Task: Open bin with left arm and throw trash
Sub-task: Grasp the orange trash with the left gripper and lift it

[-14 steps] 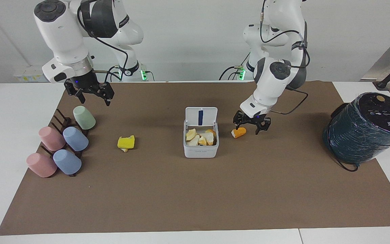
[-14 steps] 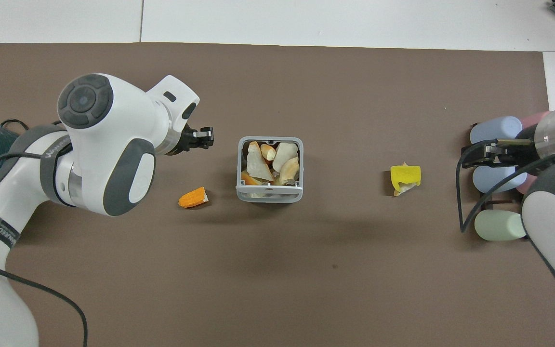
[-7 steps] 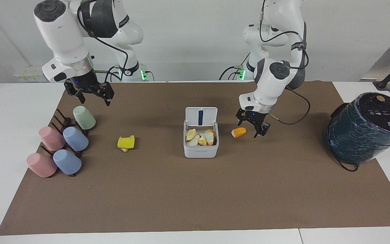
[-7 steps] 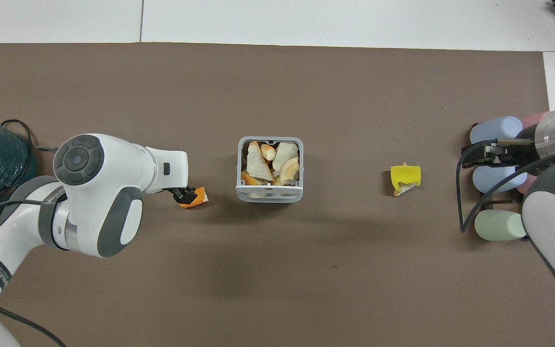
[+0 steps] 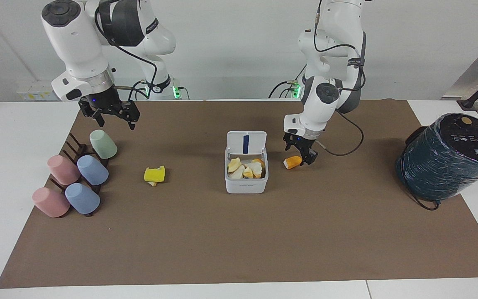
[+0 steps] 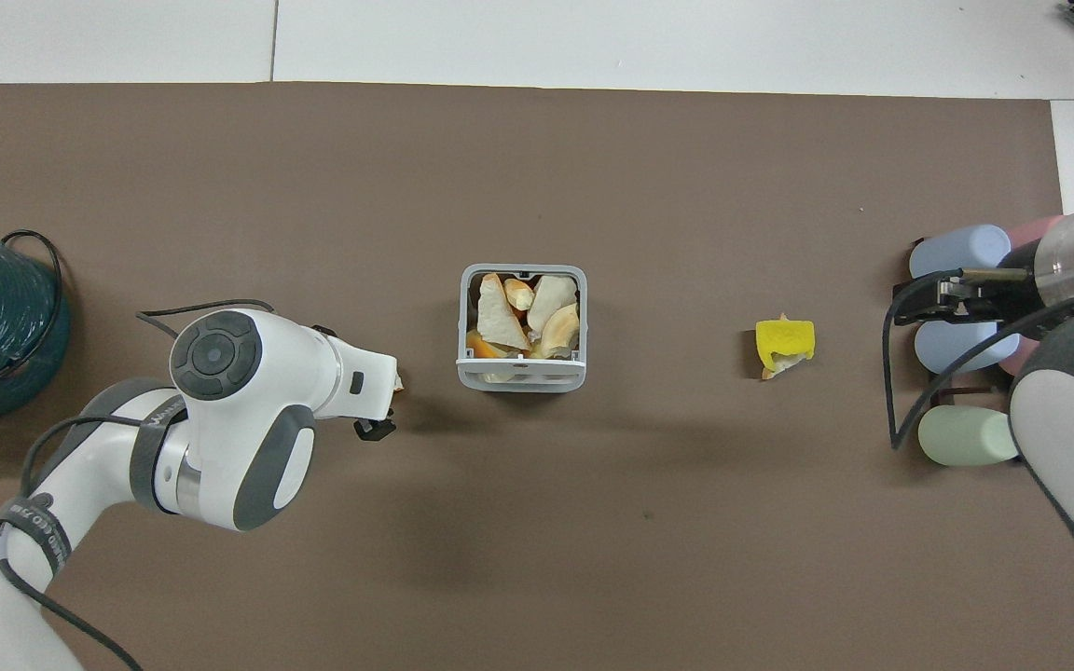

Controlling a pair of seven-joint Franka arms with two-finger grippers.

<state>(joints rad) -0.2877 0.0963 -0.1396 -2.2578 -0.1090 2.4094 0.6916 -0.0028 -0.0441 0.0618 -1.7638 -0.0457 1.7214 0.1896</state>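
The white bin stands mid-table with its lid upright and open. It also shows in the overhead view. Several cream and orange scraps lie in it. An orange chunk lies on the mat beside the bin, toward the left arm's end. My left gripper is open and low over this chunk; in the overhead view the gripper hides nearly all of the chunk. A yellow chunk lies toward the right arm's end and also shows in the overhead view. My right gripper waits open and empty above the cups.
Several pastel cups lie on a dark rack at the right arm's end of the brown mat. A large dark teal wrapped cylinder stands at the left arm's end, with a black cable at its base.
My left gripper has turned and swung toward the robots, from beside the bin to over the orange chunk. The chunk has stayed in place. The right arm has not moved.
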